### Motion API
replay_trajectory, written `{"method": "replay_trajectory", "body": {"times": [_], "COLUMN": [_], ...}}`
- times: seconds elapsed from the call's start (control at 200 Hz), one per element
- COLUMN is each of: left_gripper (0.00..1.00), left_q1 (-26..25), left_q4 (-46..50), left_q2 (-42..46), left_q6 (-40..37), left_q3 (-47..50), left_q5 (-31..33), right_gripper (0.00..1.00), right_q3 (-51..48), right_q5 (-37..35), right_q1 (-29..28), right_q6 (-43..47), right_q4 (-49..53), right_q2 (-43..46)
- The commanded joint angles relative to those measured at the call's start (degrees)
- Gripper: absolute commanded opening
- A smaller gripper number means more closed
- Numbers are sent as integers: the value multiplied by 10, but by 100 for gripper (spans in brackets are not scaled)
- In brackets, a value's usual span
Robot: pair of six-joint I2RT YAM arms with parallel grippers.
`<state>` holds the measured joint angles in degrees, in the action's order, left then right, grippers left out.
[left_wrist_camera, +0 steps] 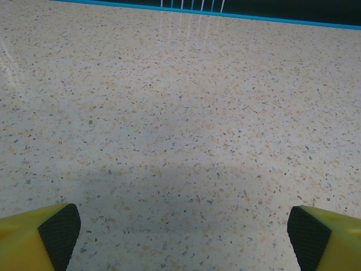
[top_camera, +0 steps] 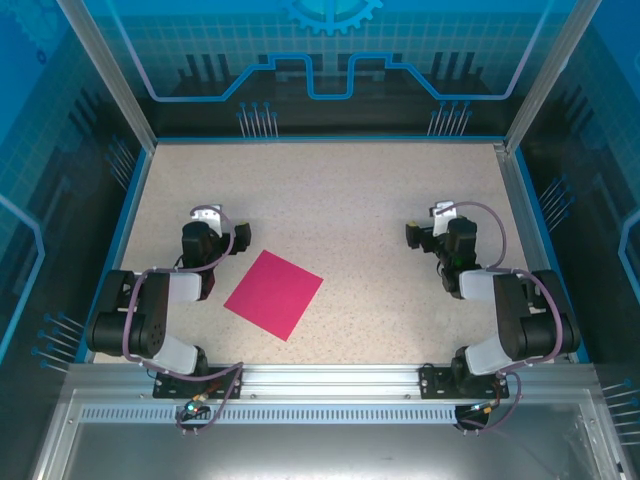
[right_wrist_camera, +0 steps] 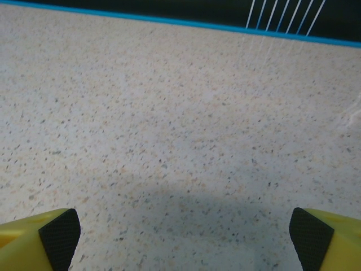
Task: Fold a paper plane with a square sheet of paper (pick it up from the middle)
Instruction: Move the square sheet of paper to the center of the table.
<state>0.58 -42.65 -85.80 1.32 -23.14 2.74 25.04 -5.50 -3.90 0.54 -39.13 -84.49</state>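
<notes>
Sheet: the square sheet of paper (top_camera: 273,294) lies flat and unfolded on the table (top_camera: 350,200). It is magenta-pink and turned so that one corner points at the arm bases.
Sheet contact: nothing touches the sheet and nothing rests on it, and all four corners are in sight from the top view.
Left gripper: the left gripper (left_wrist_camera: 182,234) has its jaws spread wide and is holding nothing. Seen from its wrist, one yellow finger with a black pad (left_wrist_camera: 59,232) sits in each lower corner, with bare speckled table between them.
Left gripper place: in the top view it sits up and to the left of the sheet, near the sheet's far corner but apart from it. It faces away from the sheet toward the far rim.
Left arm: it is folded just left of the sheet, with its elbow nearer the base rail than the sheet's lowest corner.
Right gripper: the right gripper (right_wrist_camera: 185,236) also stands wide and is holding nothing. From its wrist, its black pads (right_wrist_camera: 59,236) frame bare table.
Right gripper place: it is well apart from the sheet, off to the sheet's right and a little farther up the table.
Far rim: a blue rim (top_camera: 320,140) runs along the table edge beyond the sheet, and both wrist views show it at the top.
</notes>
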Motion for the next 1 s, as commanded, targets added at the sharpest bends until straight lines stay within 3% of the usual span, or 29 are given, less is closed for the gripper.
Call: {"method": "replay_trajectory", "body": {"times": [0.0, 0.205, 0.39, 0.55, 0.745, 0.995], "left_gripper": [98, 98, 98, 99, 99, 98], "left_q1": [-3, -3, -3, -4, -4, -3], "left_q4": [37, 205, 437, 504, 548, 606], "left_q2": [48, 176, 277, 328, 342, 324], "left_q6": [-3, 63, 146, 179, 210, 223], "left_q3": [-14, -40, -121, -150, -174, -208], "left_q5": [6, 17, 13, 2, 14, 30], "right_gripper": [99, 99, 99, 100, 99, 99], "right_q3": [41, 152, 300, 376, 487, 612], "right_q5": [-4, -37, -65, -65, -126, -131], "right_q1": [-14, -64, -159, -292, -439, -531], "right_q6": [15, -56, -142, -146, -92, -33], "right_q4": [85, 320, 539, 590, 630, 682], "right_q2": [58, 150, 114, 29, -119, -280]}}
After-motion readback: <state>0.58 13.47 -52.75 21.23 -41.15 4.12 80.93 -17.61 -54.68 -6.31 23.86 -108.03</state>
